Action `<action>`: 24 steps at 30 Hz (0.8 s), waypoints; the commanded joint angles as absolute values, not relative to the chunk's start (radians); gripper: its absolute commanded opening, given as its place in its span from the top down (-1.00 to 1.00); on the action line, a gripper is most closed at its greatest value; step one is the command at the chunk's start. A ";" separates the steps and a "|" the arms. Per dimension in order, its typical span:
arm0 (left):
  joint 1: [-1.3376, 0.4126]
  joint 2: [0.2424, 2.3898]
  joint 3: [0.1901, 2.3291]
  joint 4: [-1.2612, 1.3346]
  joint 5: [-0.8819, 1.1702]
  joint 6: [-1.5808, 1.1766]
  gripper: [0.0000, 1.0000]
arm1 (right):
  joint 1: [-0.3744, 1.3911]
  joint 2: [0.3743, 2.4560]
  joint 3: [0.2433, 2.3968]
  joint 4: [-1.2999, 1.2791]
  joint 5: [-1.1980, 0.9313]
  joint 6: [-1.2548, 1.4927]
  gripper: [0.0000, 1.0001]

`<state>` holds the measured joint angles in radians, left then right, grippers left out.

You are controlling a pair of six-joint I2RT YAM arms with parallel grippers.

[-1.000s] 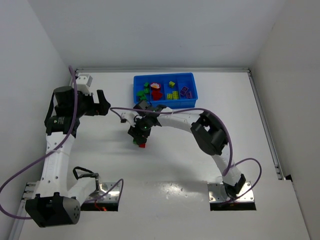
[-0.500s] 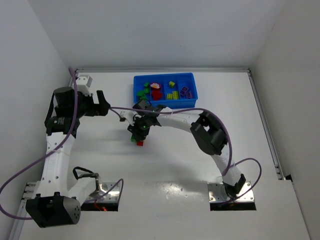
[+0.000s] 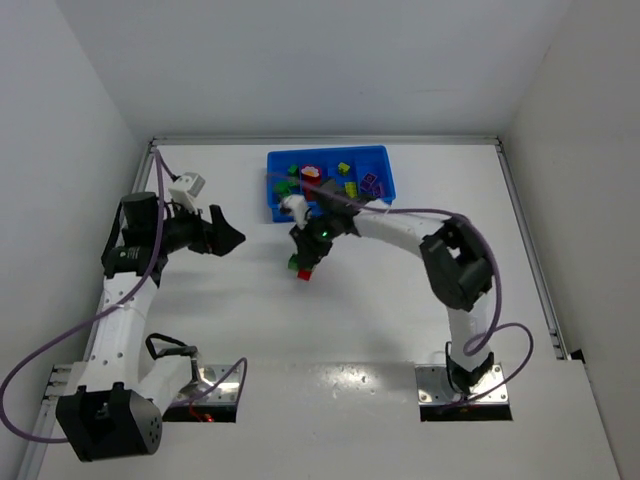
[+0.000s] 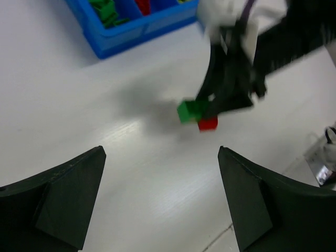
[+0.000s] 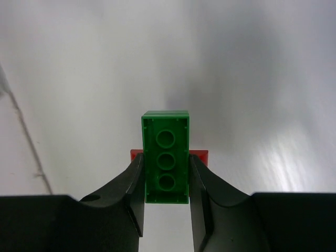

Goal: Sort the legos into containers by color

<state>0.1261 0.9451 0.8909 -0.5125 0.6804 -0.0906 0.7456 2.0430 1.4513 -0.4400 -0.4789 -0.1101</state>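
The blue tray (image 3: 330, 151) is just ahead; left gripper (image 4: 161, 157) jaws wide open, empty. Right gripper (image 5: 166, 178) jaws pinch a green lego (image 5: 166, 152) above the surface (image 3: 380, 330) with a red lego (image 4: 208, 124) stuck to it, so red could land in green's compartment.

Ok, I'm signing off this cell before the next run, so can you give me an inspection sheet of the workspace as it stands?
Surface: white table, glossy, no damage seen.
Job's things: blue tray at the far edge, with green, red, yellow and purple legos in its compartments; a green brick stuck to a red brick outside it.
Clutter: nothing seen.
Grippers: right gripper shut on the green brick; left gripper open, empty.
Cables: purple cables loop along both arms.
Surroundings: white walls on three sides.
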 commanded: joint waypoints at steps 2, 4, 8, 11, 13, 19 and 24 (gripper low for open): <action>0.085 0.928 0.838 -0.453 0.919 -0.078 -0.85 | 0.507 1.856 1.381 -0.310 -0.685 0.135 0.91; 0.034 0.928 0.838 -0.453 0.919 -0.066 -0.80 | 0.436 1.821 1.321 -0.253 -0.716 0.242 0.93; -0.095 0.991 0.838 -0.443 0.899 -0.077 -0.74 | 0.425 1.735 1.249 -0.119 -0.690 0.354 0.93; -0.164 1.048 0.857 -0.411 0.874 -0.116 -0.68 | 0.455 1.655 1.186 -0.022 -0.617 0.435 0.93; -0.224 1.089 0.879 -0.355 0.838 -0.170 -0.62 | 0.474 1.631 1.175 -0.006 -0.574 0.451 0.93; -0.400 1.219 0.957 -0.230 0.706 -0.301 -0.62 | 0.515 1.621 1.215 -0.078 -0.482 0.414 0.95; -0.419 1.324 0.997 -0.209 0.652 -0.334 -0.62 | 0.535 1.602 1.215 -0.100 -0.454 0.396 0.95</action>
